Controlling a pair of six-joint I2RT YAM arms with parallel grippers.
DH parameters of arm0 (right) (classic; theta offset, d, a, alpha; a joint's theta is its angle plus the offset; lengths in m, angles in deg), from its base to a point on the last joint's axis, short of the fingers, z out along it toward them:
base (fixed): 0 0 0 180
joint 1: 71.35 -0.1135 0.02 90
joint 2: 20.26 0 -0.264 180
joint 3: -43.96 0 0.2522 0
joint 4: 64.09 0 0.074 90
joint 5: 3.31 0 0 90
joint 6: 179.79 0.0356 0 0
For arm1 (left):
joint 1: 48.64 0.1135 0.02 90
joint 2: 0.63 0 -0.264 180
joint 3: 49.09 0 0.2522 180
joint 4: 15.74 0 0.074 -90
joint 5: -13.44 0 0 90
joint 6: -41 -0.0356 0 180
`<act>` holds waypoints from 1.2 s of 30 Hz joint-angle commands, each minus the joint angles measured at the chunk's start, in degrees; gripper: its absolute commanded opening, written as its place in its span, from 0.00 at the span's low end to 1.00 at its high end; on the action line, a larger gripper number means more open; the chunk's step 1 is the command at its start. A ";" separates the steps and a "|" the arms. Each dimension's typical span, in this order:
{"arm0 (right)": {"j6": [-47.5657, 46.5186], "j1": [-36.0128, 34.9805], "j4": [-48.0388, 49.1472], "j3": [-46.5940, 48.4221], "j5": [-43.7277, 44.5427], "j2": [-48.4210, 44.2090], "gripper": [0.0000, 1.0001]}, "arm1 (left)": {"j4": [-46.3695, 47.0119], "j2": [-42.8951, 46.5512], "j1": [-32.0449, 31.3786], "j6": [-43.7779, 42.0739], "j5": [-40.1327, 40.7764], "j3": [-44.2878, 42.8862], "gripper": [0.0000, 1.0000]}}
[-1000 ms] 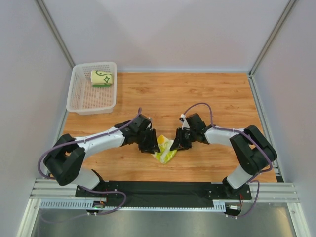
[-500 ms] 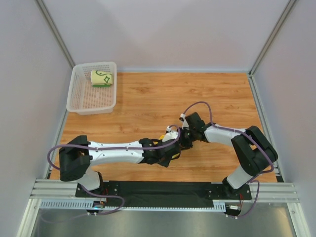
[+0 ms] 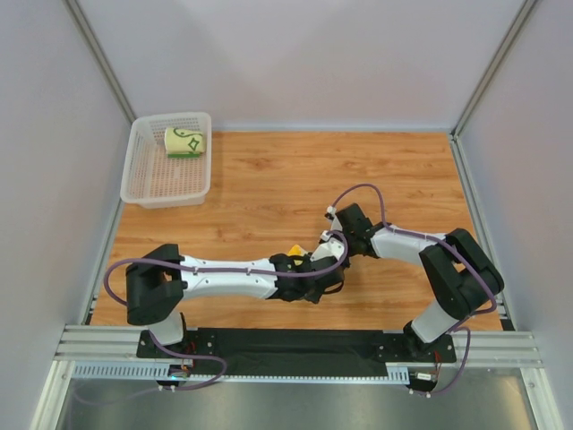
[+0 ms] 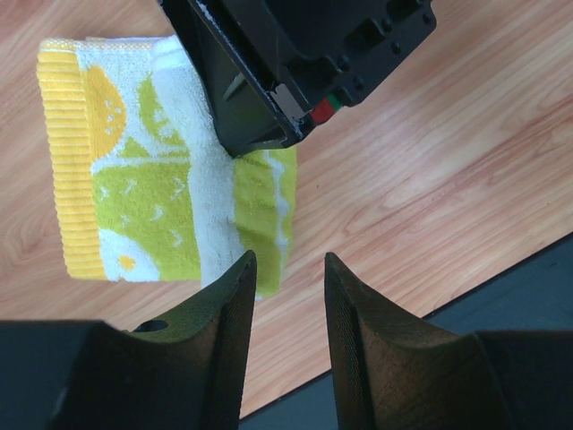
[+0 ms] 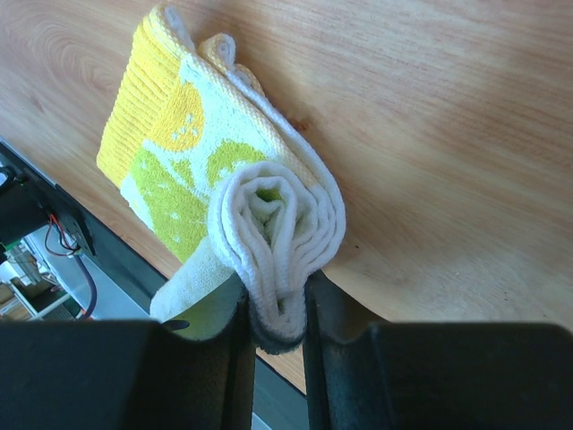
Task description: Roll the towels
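Yellow-green terry, half rolled: my right claw (image 5: 273, 315) pinches the coiled end of the blotched towel (image 5: 192, 152), and the flat remainder lies on the wooden table (image 3: 376, 170) near the front edge. A second ago my left arm (image 3: 224, 273) sat bent beside the cloth; now it's stretched low and long across the front. My left claw (image 4: 286, 269) is spread with nothing between, just beside the towel's loose corner; maybe brushing it, I can't quite tell. I'd say I'm repositioning to steady the roll. The green-lined towel (image 3: 185, 142) sits rolled in the basket (image 3: 134, 170).
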 commanded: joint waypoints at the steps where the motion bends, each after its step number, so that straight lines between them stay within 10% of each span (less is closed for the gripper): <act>1: -2.10 -0.20 -4.09 0.87 3.27 -0.34 0.16 | 0.34 1.15 -1.24 -2.38 2.61 -2.48 0.43; 24: -2.54 -0.20 -5.06 1.40 3.79 -0.07 0.16 | 3.06 -3.25 1.21 2.36 2.43 6.91 0.45; 36: -2.80 -0.29 -5.23 2.63 3.97 2.03 0.15 | 11.14 -1.05 5.34 2.54 -0.99 17.37 0.63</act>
